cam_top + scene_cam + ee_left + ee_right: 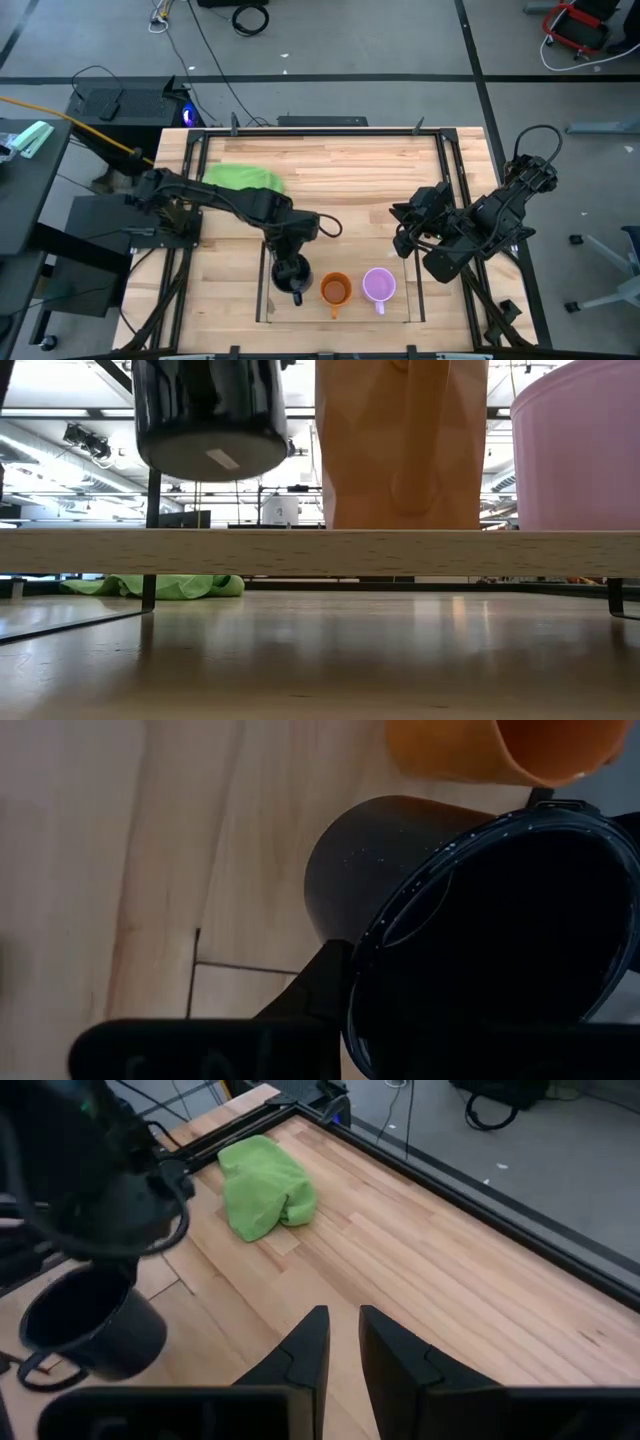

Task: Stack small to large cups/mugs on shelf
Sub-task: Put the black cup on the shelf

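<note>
My left gripper [290,262] is shut on the dark navy-black mug [210,420] and holds it above the left end of the light wood shelf [320,552]. The orange mug [335,290] stands on its base in the middle of the shelf. The lilac mug [378,285] stands on its base at the shelf's right end. My right gripper [343,1342] hovers empty above the table, right of the shelf, with its fingers nearly together. My left gripper holds the dark mug by its rim [365,955] from above. One finger [320,982] lies on the outside of the wall; the other is lost in the dark inside. The mug hangs mouth up below the fingers, its base [212,460] clear of the shelf board.
A green cloth [245,178] lies at the table's far left. Thin black wire legs [264,280] stand at the shelf's two ends. Black frame rails [455,170] run along the table's sides. Bare wood lies between the cloth and the right arm.
</note>
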